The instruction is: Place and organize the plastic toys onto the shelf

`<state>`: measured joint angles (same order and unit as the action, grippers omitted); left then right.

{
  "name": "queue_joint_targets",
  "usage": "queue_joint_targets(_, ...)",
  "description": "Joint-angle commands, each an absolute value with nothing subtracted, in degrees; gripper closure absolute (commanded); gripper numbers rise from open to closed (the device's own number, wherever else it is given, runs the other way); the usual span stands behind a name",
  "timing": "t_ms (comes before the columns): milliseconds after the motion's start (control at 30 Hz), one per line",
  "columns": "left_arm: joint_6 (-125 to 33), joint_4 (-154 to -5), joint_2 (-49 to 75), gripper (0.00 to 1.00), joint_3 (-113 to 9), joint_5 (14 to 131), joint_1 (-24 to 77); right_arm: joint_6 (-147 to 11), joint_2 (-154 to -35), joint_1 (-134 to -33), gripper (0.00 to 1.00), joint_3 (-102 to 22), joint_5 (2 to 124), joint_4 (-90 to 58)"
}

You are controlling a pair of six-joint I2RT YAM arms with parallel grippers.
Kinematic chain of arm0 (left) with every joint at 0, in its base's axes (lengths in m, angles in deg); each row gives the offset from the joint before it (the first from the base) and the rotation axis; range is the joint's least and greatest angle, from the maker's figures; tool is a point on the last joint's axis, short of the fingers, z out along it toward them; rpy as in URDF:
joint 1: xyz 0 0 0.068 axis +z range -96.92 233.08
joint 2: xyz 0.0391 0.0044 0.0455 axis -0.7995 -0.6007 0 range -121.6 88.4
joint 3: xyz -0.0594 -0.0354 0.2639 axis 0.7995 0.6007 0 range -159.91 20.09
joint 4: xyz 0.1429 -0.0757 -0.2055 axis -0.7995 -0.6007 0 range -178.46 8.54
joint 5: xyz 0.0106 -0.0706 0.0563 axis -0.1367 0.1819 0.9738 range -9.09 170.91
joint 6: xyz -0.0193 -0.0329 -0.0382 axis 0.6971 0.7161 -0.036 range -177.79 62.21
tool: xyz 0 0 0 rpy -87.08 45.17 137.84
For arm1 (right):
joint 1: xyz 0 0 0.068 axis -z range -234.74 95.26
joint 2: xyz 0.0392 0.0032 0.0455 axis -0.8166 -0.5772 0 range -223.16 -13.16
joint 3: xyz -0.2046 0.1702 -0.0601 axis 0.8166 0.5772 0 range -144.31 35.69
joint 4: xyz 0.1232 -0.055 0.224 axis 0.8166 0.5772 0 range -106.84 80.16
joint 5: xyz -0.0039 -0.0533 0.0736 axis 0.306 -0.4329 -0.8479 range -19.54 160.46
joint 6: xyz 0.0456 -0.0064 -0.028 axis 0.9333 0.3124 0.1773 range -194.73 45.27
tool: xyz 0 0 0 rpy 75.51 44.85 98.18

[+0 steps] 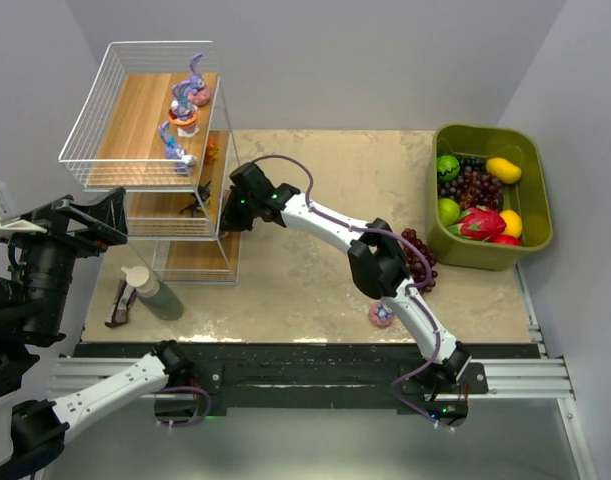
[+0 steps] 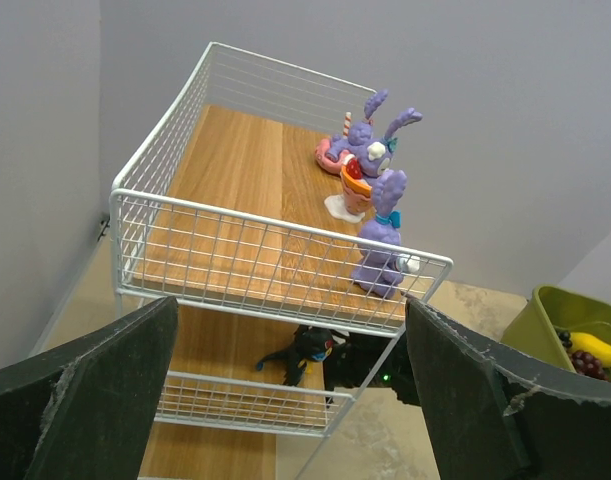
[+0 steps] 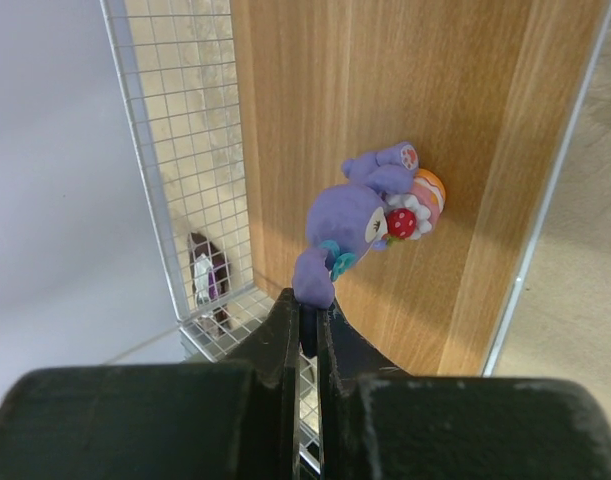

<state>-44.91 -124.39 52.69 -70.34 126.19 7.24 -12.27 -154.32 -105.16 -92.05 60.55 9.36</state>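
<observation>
On a wooden board below the top tier of the white wire-mesh shelf (image 3: 315, 90), a purple bunny figurine holding a strawberry (image 3: 370, 225) lies on its side. The right gripper (image 3: 305, 305) has its fingers pressed together at the bunny's end; I cannot tell whether they pinch it. The left gripper (image 2: 290, 305) hangs spread wide before the top tier, where three purple bunny toys (image 2: 383, 245) stand.

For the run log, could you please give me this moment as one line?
right gripper: shut on purple bunny toy, at shelf bottom tier | left gripper: open, empty, facing top tier
</observation>
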Motion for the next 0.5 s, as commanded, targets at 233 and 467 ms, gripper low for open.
queue_joint_targets(233,-44.3,-124.3,53.2,0.00,-71.4,127.2,7.0,-13.2,-156.7,-105.5,0.88,-97.2,58.4,10.5)
queue_joint_targets(467,-44.1,-124.5,53.2,0.00,-71.4,127.4,7.0,-13.6,-156.7,-105.2,0.77,-97.7,58.8,10.3)
